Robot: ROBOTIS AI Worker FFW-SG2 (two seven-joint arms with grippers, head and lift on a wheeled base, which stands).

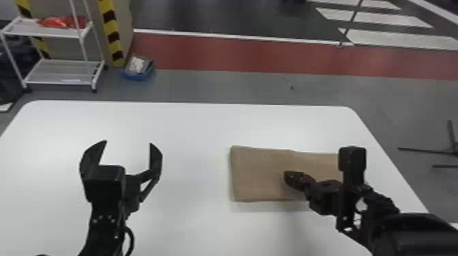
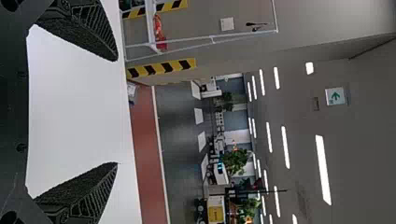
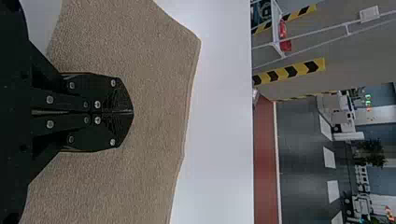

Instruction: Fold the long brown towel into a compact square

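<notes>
White tabletop (image 1: pixel 191 136) bears the brown towel (image 1: pixel 259 173), flat, right of centre; left hand (image 1: pixel 127 143) spread wide; right hand (image 3: pixel 132 112) clenched over the cloth, contact uncertain; fabric probably light, soft and limp, best pinched through all layers at its left short edge.

In the head view, the right arm (image 1: pixel 351 190) hides the right end of the towel (image 1: pixel 259 173).

Ceiling lights (image 2: pixel 322 170) glow; the table (image 1: pixel 191 129) shadows softly.
</notes>
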